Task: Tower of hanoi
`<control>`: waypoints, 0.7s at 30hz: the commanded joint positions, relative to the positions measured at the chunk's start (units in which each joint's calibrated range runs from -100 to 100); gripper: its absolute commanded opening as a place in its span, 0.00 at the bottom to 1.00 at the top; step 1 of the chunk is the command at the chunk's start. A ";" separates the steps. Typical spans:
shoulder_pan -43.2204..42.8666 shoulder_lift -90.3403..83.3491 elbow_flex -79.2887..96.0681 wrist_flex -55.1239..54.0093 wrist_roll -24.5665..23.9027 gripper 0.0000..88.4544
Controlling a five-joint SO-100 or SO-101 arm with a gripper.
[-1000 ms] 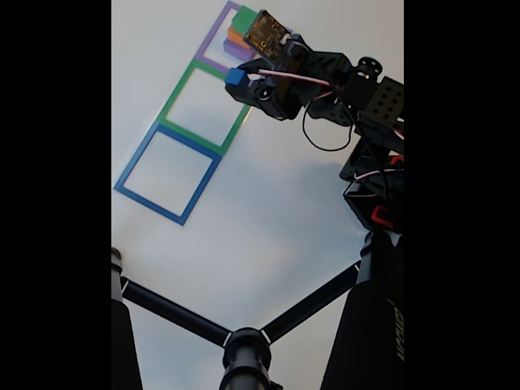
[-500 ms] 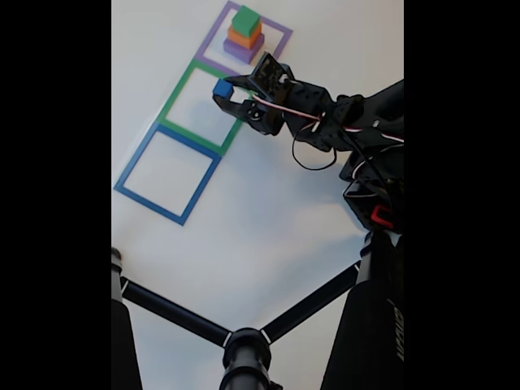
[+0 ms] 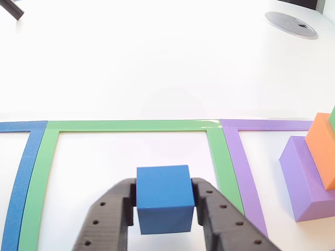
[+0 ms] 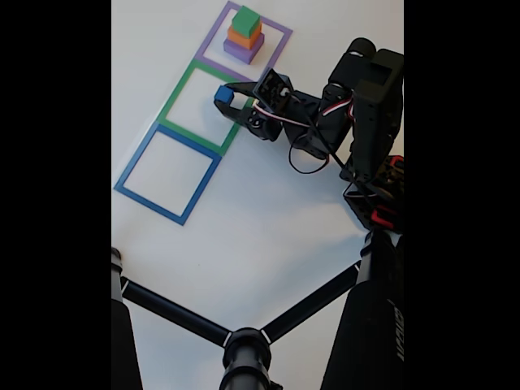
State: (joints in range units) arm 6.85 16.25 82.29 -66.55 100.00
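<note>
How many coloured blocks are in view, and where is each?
4. The blue block is held in the gripper over the green square outline. The green block, orange block and purple block are stacked inside the purple outline.

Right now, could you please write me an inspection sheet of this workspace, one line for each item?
Surface: white table, bare, with purple, green and blue square outlines.
Job's things: blue cube held over the green outline; green, orange and purple blocks stacked in the purple outline.
Clutter: nothing seen.
Grippers: pincer shut on the blue cube.
Cables: black loop hanging under the arm.
Surroundings: black tripod; grey disc.
</note>
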 commanded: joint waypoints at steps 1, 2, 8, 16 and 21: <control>-0.13 2.20 -3.93 -1.79 0.00 0.03; -0.33 2.84 -4.66 -1.79 0.00 0.03; -0.71 5.91 -6.57 -2.28 0.00 0.03; -0.61 6.48 -5.47 -3.25 0.00 0.21; -0.23 3.73 -4.02 -3.01 0.00 0.23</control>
State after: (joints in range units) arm 6.85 23.17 77.34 -68.48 100.00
